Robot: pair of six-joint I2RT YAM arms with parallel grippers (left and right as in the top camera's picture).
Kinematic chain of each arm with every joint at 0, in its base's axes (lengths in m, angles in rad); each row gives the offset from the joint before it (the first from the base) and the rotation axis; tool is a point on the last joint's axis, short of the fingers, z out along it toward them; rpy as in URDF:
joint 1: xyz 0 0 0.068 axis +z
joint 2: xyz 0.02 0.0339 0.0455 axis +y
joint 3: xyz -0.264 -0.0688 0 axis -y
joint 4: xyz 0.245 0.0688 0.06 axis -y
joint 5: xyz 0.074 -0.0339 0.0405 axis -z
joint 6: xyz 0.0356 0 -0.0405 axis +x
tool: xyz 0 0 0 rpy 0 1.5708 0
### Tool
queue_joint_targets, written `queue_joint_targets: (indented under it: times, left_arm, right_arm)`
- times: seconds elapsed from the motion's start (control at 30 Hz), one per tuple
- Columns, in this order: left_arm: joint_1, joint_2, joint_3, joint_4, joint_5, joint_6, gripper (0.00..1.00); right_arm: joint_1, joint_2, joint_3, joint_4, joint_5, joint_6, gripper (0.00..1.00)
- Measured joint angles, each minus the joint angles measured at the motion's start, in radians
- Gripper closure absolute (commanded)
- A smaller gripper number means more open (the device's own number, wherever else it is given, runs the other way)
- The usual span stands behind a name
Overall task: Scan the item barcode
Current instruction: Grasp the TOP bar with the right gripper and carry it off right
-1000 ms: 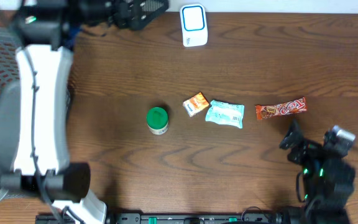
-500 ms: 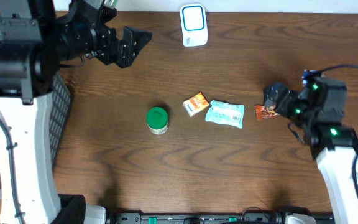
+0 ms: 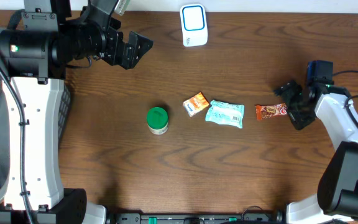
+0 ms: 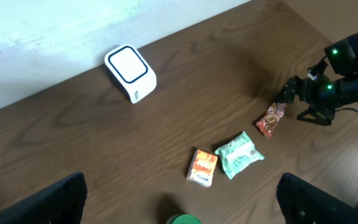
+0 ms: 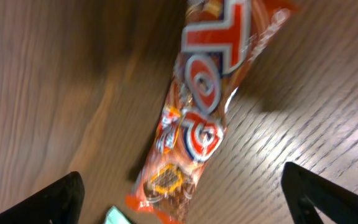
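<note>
Tabletop [image 3: 229, 180]: dark brown wood, pale wall running along the far edge
Left arm [image 3: 33, 124]: big white one, reaching over the far-left corner
Right arm [image 3: 347, 124]: comes in from the right side
Left end effector [image 3: 140, 53]: spread wide, nothing in it, up off the wood
Right end effector [image 3: 291, 106]: also wide open, one finger on each side of the snack bar [image 3: 271, 111]'s right end, not clamped on it
Scanner [image 3: 193, 25]: white box with a blue-outlined window, middle of the far edge
Mint packet [image 3: 225, 114]: centre, just left of the snack bar with a small gap
Snack bar wrapper: red-orange, lying flat
Green-lidded tub [image 3: 157, 119]: upright, on its own, left of the packets
Orange packet [image 3: 196, 104]: smallest, right up against the mint one
</note>
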Motion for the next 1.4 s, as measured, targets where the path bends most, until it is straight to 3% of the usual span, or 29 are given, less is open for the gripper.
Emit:
queue_joint_targets:
  times: [0.3,0.47,0.83,1.1,1.4]
  left_arm:
    - [0.000,0.000,-0.001,-0.006,0.000,0.000,0.02]
    - [0.000,0.000,-0.001,-0.023,0.000,0.000,0.02]
    - [0.000,0.000,-0.001,-0.035,0.000,0.000,0.02]
    - [0.000,0.000,-0.001,-0.053,-0.033,0.000,0.02]
    - [0.000,0.000,-0.001,-0.053,-0.074,0.001,0.02]
  right_arm:
    - [-0.003,0.097,0.006,0.014,0.061,0.085,0.13]
    - [-0.027,0.145,0.015,0.082,0.084,0.098,0.23]
    - [-0.061,0.178,0.031,0.138,0.109,0.108,0.98]
    - [-0.113,0.177,0.075,0.003,0.084,0.075,0.99]
    - [-0.418,0.095,0.156,-0.119,0.146,-0.006,0.99]
